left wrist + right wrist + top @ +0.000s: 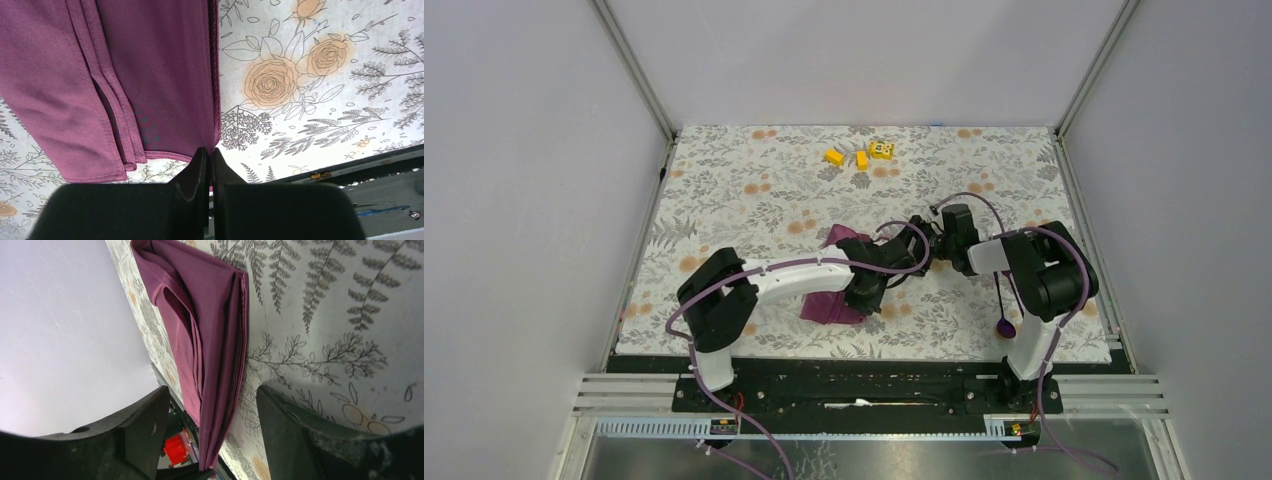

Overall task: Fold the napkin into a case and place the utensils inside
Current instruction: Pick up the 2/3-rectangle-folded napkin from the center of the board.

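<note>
Floral tablecloth (754, 190) bears folded napkin (165, 75); left claw (209, 151) pinches its edge, right claw (212, 390) gapes.

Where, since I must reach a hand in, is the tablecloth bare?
Bare: far left of the tablecloth, between yellow blocks and left arm; also the far right corner. Crowded: middle, where right arm meets it over the napkin.

The folded, slightly shiny cloth napkin (165, 75) is plain plum-purple. The flat tablecloth (310, 100) is white, printed with grey leaves and orange roses. The small far blocks (861, 155) are yellow.
</note>
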Robot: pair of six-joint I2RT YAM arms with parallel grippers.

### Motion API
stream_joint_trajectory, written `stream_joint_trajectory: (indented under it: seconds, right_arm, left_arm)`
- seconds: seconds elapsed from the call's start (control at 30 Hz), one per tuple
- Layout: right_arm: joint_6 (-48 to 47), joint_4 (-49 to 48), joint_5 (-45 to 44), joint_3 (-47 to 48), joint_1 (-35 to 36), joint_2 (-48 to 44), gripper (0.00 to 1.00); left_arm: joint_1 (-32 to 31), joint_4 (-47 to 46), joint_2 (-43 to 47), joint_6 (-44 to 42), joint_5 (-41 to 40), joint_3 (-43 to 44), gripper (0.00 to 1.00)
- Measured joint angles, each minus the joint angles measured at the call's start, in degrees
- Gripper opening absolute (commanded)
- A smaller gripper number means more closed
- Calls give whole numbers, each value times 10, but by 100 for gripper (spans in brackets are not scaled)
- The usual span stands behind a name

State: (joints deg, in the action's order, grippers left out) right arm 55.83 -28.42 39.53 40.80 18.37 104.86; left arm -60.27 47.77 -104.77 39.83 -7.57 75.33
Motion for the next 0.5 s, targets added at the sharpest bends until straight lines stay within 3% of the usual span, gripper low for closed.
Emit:
stream_joint_trajectory:
  seconds: [0.5]
  right_arm:
    - [7,-21,-23,25,1,42,40]
  left_arm:
    - [0,-14,24,0,10,-13,0]
